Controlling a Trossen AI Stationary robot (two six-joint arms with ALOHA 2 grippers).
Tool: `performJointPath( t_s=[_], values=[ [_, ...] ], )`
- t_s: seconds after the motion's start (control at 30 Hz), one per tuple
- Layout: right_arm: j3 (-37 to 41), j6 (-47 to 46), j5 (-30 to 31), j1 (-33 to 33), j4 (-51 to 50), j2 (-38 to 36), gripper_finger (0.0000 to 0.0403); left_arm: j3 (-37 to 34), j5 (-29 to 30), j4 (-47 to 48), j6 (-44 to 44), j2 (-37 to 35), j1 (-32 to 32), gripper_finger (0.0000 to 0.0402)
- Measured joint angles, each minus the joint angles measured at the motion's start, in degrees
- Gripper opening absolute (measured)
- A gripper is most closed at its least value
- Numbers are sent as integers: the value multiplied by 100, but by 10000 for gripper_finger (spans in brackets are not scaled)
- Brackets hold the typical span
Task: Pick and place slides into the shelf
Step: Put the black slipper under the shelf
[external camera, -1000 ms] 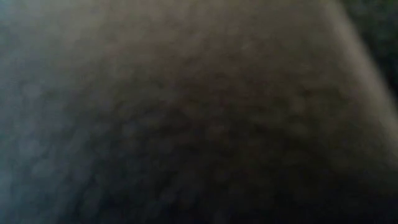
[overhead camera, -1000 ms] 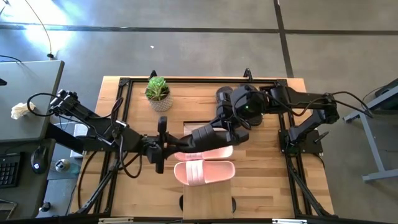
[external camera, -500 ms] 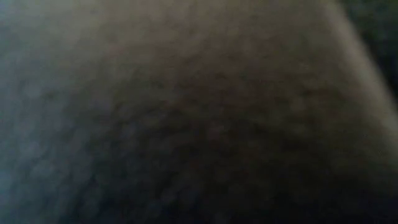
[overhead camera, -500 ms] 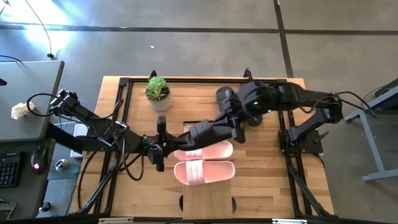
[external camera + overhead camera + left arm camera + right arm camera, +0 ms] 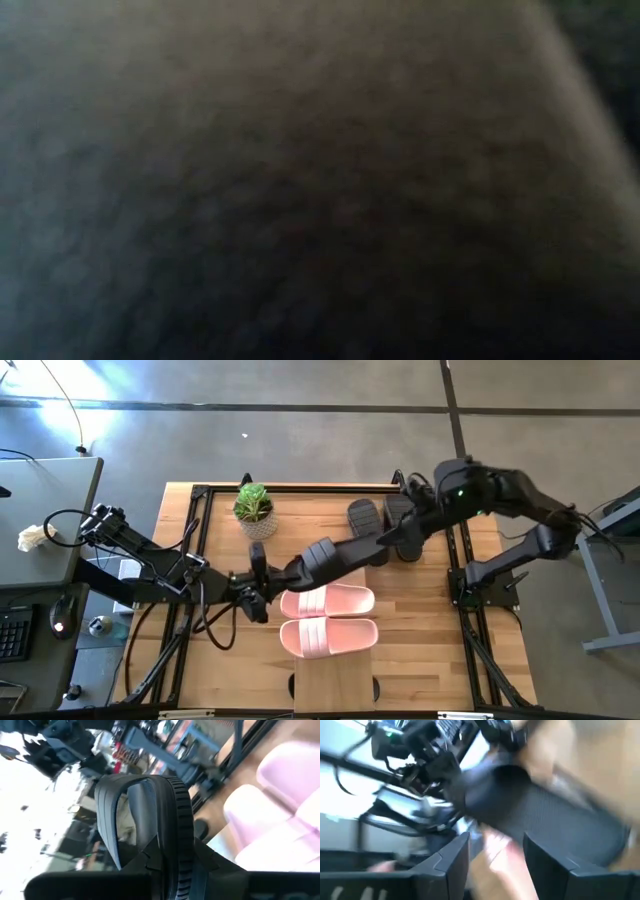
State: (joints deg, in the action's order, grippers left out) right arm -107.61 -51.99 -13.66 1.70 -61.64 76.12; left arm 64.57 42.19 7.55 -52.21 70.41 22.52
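My left gripper [image 5: 262, 588] is shut on a black slide [image 5: 325, 560] that reaches out over the pale pink pair [image 5: 326, 603] [image 5: 328, 637]. The pink slides lie side by side, soles down, on the light-wood shelf plank [image 5: 335, 685]. My right gripper [image 5: 392, 540] stands open at the black slide's other end, and its wrist view shows the ribbed sole [image 5: 545, 815] just beyond its fingers [image 5: 455, 860]. Two more black slides [image 5: 362, 517] [image 5: 405, 530] lie on the table behind. Something dark fills the low view. My left gripper pinches the black slide's near end [image 5: 162, 852] between its two fingers, coming roughly level from the table's left. The slide is rolled onto its edge and sticks out toward the far right, lifted clear above the pink pair. My right gripper: whether a finger touches the slide's far end, I cannot tell.
A potted plant [image 5: 254, 508] stands at the table's far left. A black metal frame [image 5: 200, 540] runs around the butcher-block tabletop [image 5: 430, 650]. A desk with a keyboard [image 5: 15, 630] stands beyond the left edge.
My right gripper has drawn back from the middle of the black slide toward the table's far right and has risen and rolled. My left gripper has rolled in place. The slide's free end has swung a little toward the far edge.
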Motion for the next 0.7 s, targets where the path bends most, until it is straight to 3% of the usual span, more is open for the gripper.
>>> performJointPath(
  t_s=[0.13,0.27,0.5,0.7],
  values=[
    [0,-1170,-841,446,-337,-208,177,1,364,-5,-599,0,-2,28],
    [0,-1537,-1040,950,-559,-378,178,1,485,-10,-1116,0,0,28],
    [199,-753,-1765,2018,-1498,-430,178,1,571,-44,-1659,0,0,28],
    [938,-298,-2754,2738,-437,-426,177,3,584,-45,-1661,1,0,28]
  ],
)
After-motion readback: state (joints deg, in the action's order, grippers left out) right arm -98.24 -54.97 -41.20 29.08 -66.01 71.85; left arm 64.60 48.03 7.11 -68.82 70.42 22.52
